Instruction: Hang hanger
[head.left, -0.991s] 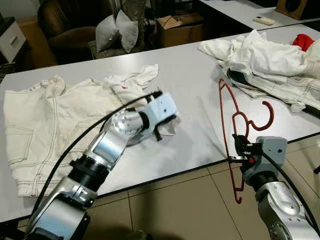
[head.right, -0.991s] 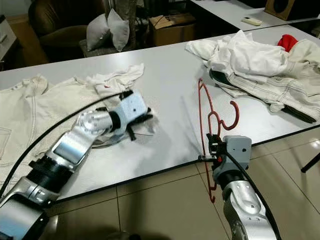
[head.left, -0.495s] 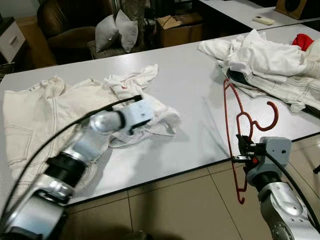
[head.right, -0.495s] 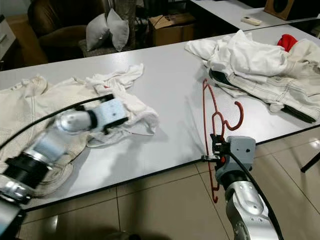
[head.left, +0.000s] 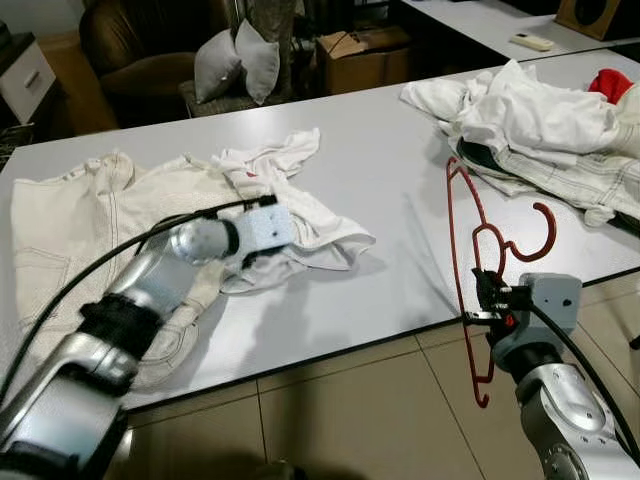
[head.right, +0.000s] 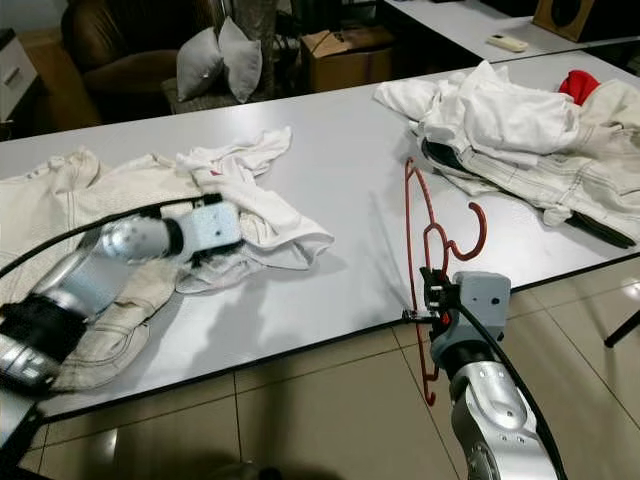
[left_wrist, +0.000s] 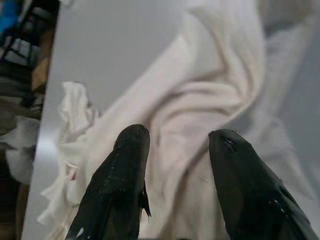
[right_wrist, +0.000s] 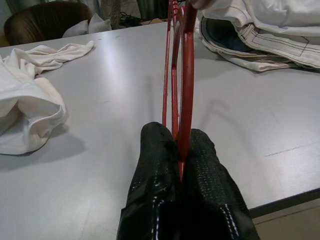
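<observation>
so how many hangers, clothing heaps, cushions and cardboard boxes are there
hangers: 1, red hanger in the right gripper
clothing heaps: 2, left heap under the left gripper, right heap
cushions: 2
cardboard boxes: 1
total: 6

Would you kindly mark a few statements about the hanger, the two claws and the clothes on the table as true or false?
1. The right claw is shut on the red hanger. True.
2. The hanger lies flat on the table. False: it stands upright in the claw at the table's near edge.
3. The left claw is open over the white shirt. True.
4. The hanger already carries a garment. False: it is bare.
5. The pile of clothes lies on the robot's left. False: it is on the right, beyond the hanger.
</observation>
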